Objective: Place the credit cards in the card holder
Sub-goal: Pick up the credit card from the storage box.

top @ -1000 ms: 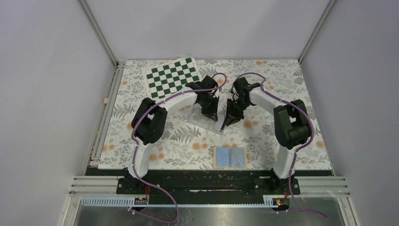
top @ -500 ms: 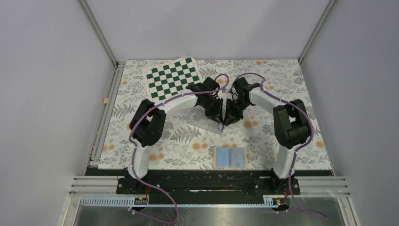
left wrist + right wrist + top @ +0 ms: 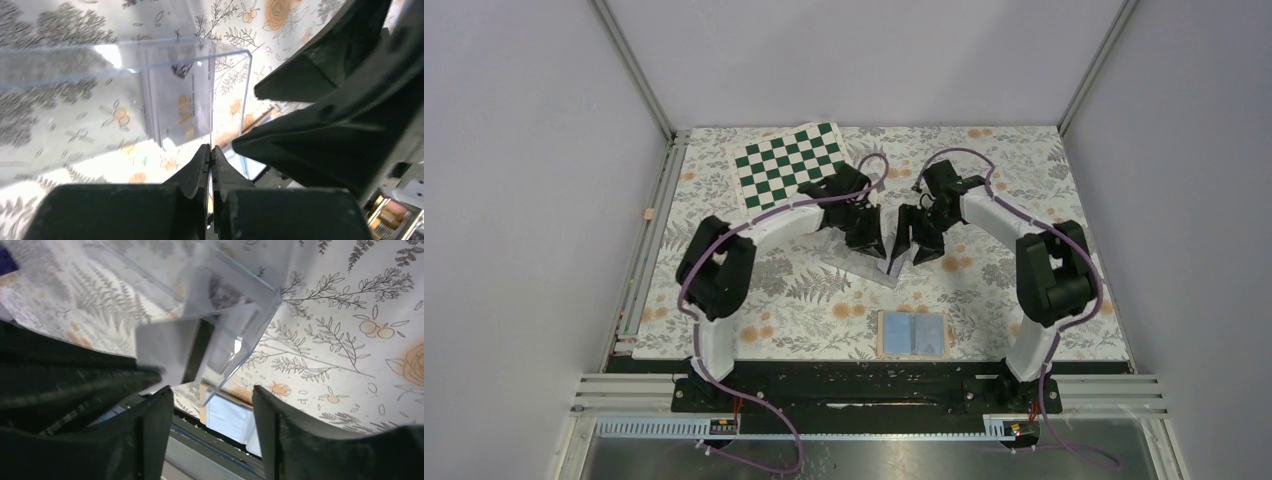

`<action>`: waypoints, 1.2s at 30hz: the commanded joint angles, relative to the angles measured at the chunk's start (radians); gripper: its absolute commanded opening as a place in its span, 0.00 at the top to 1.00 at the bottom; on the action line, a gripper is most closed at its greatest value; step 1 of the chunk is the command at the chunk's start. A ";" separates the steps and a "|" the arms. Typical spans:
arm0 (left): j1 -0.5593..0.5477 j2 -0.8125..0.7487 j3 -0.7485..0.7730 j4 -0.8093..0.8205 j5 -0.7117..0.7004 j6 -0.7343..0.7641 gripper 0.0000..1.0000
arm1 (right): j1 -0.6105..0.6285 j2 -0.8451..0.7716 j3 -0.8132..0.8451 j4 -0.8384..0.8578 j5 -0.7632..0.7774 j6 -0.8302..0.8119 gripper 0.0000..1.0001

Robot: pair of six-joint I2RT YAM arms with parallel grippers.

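Note:
A clear plastic box [image 3: 860,267] lies mid-table. In the left wrist view it [image 3: 100,65] holds a stack of greyish-purple credit cards [image 3: 182,107] marked VIP. My left gripper [image 3: 871,240] is shut on a thin pale card with a black stripe. My right gripper [image 3: 911,250] is open right beside it, at the box's open corner [image 3: 212,395]. The blurred pale card [image 3: 160,347] is at its left finger; I cannot tell whether they touch. The tan card holder [image 3: 913,333] lies open, light-blue inside up, near the front edge, and shows between the right fingers [image 3: 227,417].
A green and white chessboard mat [image 3: 789,165] lies at the back left. The two grippers are almost touching over the box. Grey walls and metal rails [image 3: 639,270] enclose the floral table.
The left gripper stayed beside the right gripper at the box. Both arms' elbows have swung outward. The card holder has not moved.

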 commanded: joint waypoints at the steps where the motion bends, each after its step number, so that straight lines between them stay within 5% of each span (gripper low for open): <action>1: 0.065 -0.227 -0.095 0.173 0.014 -0.083 1.00 | 0.005 -0.190 0.003 0.035 0.017 -0.020 0.27; 8: 0.130 -0.474 -0.348 0.443 0.149 -0.261 1.00 | -0.020 -0.410 -0.120 0.165 -0.130 0.022 0.14; 12: 0.142 -0.574 -0.530 0.780 0.311 -0.464 1.00 | -0.039 -0.515 -0.266 0.376 -0.360 0.148 0.20; 16: 0.141 -0.635 -0.681 1.139 0.397 -0.682 1.00 | -0.041 -0.585 -0.428 0.788 -0.546 0.438 0.32; 21: 0.140 -0.677 -0.753 1.168 0.419 -0.706 1.00 | -0.041 -0.592 -0.535 1.086 -0.649 0.662 0.45; 36: 0.138 -0.672 -0.823 1.200 0.428 -0.721 1.00 | -0.041 -0.579 -0.562 1.218 -0.706 0.760 0.86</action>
